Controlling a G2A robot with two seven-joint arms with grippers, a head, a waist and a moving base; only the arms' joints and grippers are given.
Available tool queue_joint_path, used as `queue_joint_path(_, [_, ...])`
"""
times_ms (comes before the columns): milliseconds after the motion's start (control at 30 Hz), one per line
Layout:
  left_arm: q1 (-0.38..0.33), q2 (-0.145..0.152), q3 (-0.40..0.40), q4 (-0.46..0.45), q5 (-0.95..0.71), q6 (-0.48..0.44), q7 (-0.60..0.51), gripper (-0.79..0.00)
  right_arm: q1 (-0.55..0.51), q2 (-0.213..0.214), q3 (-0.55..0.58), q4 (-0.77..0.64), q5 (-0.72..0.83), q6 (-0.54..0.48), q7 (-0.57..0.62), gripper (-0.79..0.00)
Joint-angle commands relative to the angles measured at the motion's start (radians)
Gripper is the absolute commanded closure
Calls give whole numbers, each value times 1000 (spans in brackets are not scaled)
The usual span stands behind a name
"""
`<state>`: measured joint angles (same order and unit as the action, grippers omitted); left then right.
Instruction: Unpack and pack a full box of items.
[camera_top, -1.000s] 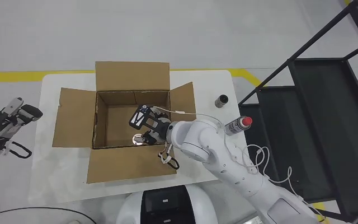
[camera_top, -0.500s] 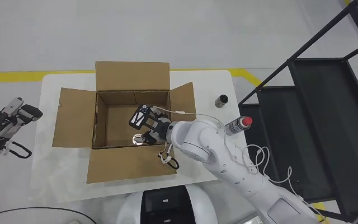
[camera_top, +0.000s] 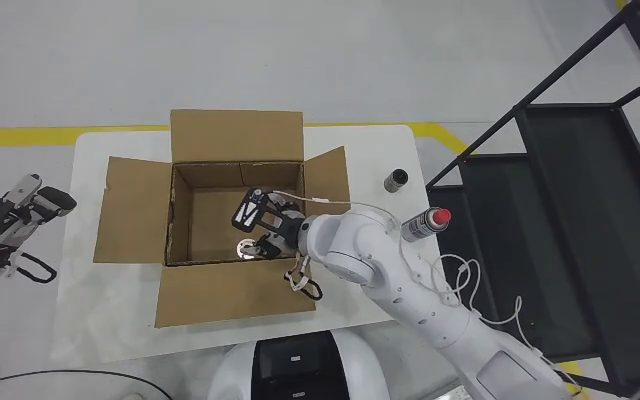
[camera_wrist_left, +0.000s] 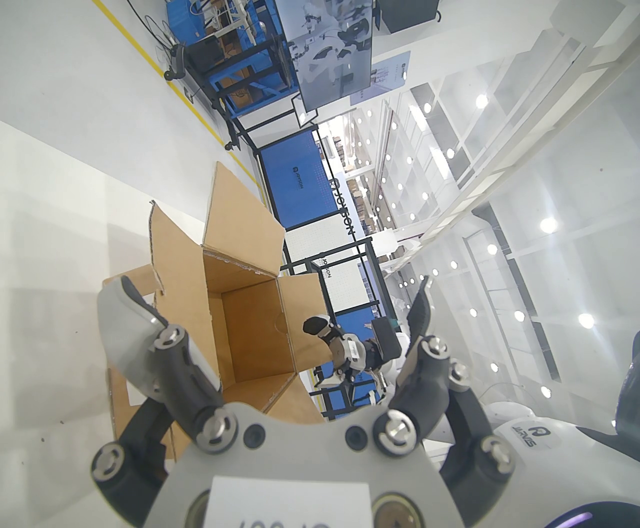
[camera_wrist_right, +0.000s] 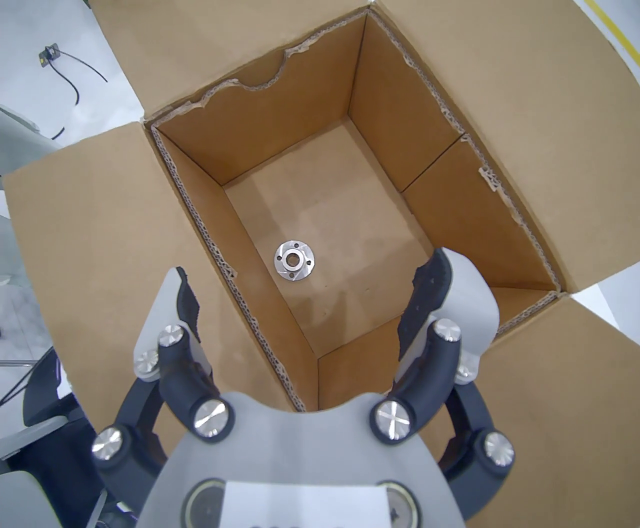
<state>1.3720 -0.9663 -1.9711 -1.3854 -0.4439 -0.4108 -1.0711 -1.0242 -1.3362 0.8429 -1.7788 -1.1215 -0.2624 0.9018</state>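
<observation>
box (camera_wrist_right: 385, 115) holds one metal flange (camera_wrist_right: 294, 261); right gripper (camera_wrist_right: 309, 274) above it, left gripper (camera_wrist_left: 272, 292) aside, both jaws spread.

Floor (camera_top: 400, 60) was pale grey, crossed by a yellow line (camera_top: 60, 133). Black metal steps (camera_top: 560, 210) stood beside the white counter (camera_top: 375, 150). Blue panels (camera_wrist_left: 295, 175); ceiling lamps (camera_wrist_left: 549, 225) lit.

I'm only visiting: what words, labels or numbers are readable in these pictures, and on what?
Cardboard box: no print.
White label behind the right gripper: cut off at the edge, unreadable.
Spray can: any print too small to read.
Blue panel in the room behind: a brand mark, not quoted here.
</observation>
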Motion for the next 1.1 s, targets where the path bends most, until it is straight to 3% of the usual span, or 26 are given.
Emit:
queue_joint_path(0, [0, 0, 0, 0, 0, 0, 0, -785, 36, -7, -9, 37, 22, -12, -16, -785])
queue_joint_path(500, [0, 0, 0, 0, 0, 0, 0, -785, 238, -120, -248, 329, 51, 94, -68, -785])
queue_joint_path(833, [0, 0, 0, 0, 0, 0, 0, -785, 238, -120, -248, 329, 51, 94, -68, -785])
queue_joint_path(1067, [10, 5, 64, 17, 159, 0, -7, -785, 238, -120, -248, 329, 51, 94, -68, -785])
